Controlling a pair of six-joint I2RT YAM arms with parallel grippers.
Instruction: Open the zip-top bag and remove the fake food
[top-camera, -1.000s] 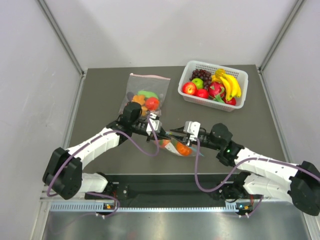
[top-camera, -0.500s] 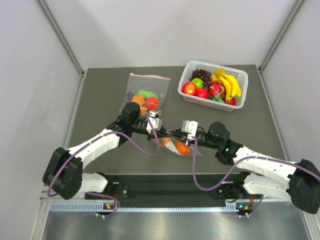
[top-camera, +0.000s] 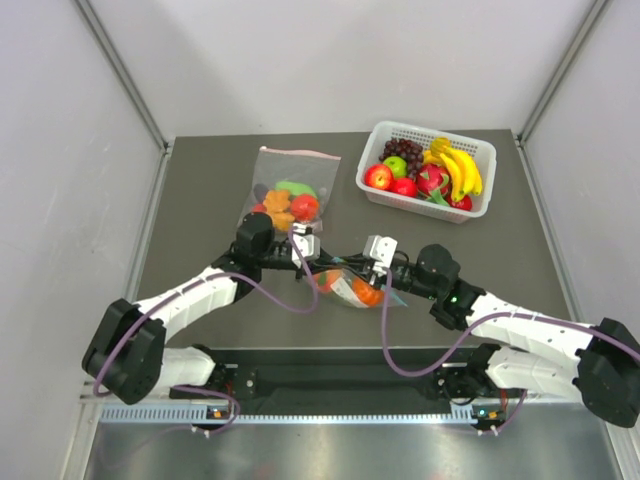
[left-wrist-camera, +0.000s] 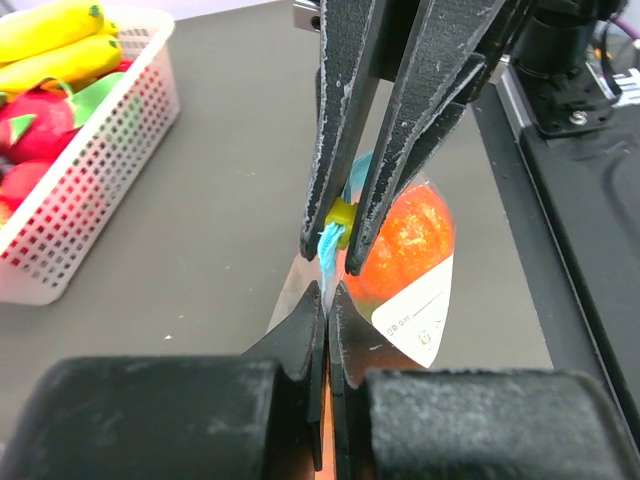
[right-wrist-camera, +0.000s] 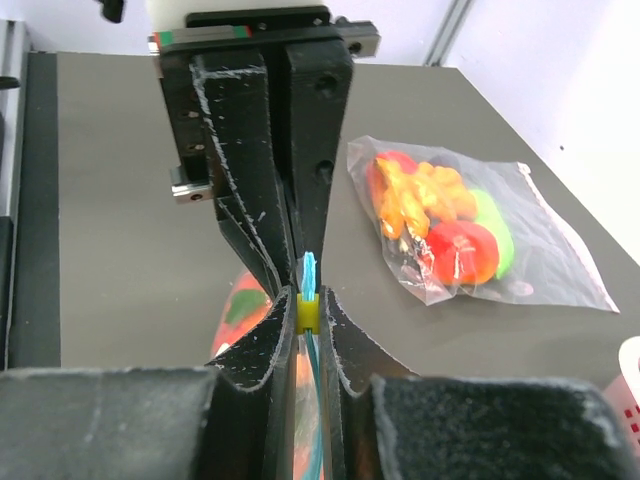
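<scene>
The zip-top bag hangs low over the table's near middle, held between both grippers. Orange and green fake food shows through its clear plastic, beside a white label. My left gripper is shut on the bag's edge at the teal-blue zip strip. My right gripper faces it tip to tip and is shut on the strip at a small yellow slider. In the top view the left gripper and right gripper almost touch.
A larger clear bag with a pink-red zip strip lies flat at the back middle, holding orange, red and green pieces. A white basket with bananas, grapes and red fruit stands at the back right. The black base rail runs along the near edge.
The right gripper's jaws have closed onto the zip strip at the yellow slider. Both grippers and the bag have shifted slightly; the left arm's elbow moved a little left.
</scene>
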